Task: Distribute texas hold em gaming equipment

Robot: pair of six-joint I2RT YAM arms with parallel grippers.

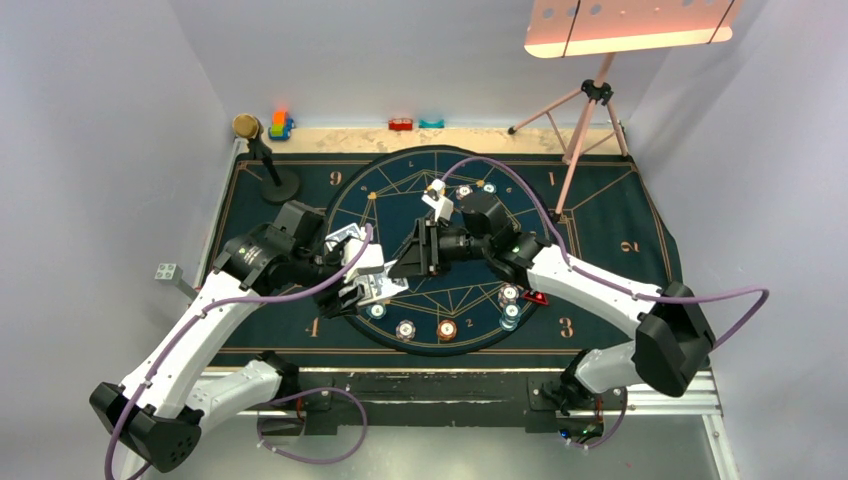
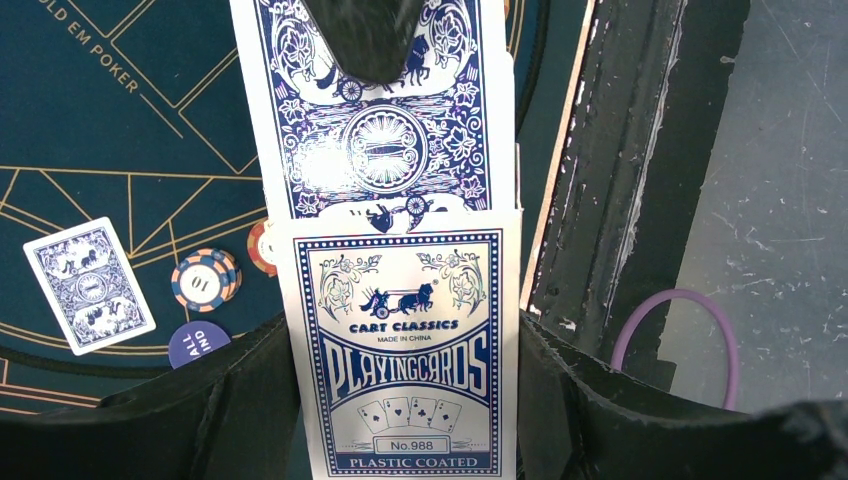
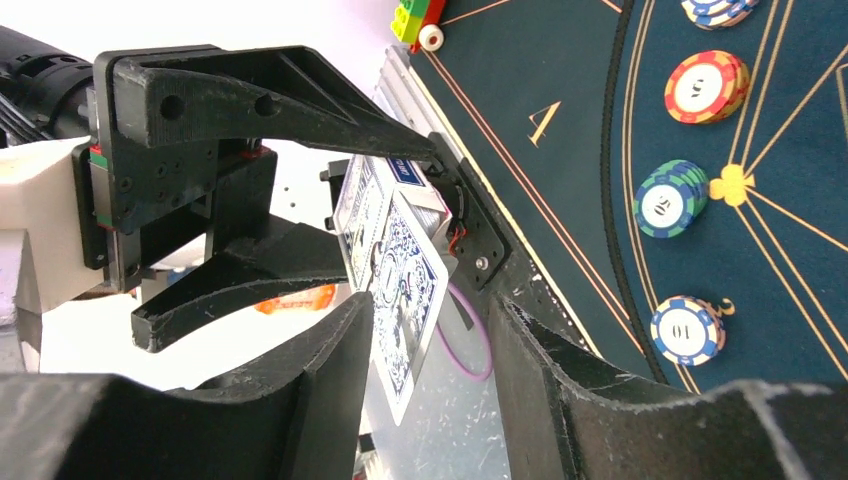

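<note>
Left gripper (image 2: 405,410) is clamped on the card box (image 2: 405,350), its two fingers pressed against the box's long sides, holding it over the left side of the poker mat (image 1: 610,215). One playing card (image 2: 375,130) sticks about halfway out of the box's open end. Right gripper (image 3: 430,325) has its jaws parted around that card's free end, one finger in front and one behind. A clear gap shows in the right wrist view, so I judge the card not yet pinched.

The step in hand looks like drawing a card for dealing. The next move calls for the right jaws to close on the card, pull it straight out along the box, then carry it to a seat on the mat while the left holds the box steady.

Counts: one box, one card half drawn, and one loose card (image 2: 88,285) face down on the mat in the left wrist view. Beside it are two chip stacks (image 2: 205,280) and one dark-blue disc (image 2: 198,342). From above I count seven chip spots (image 1: 447,329) around the circle and one red marker (image 1: 537,297).
</note>
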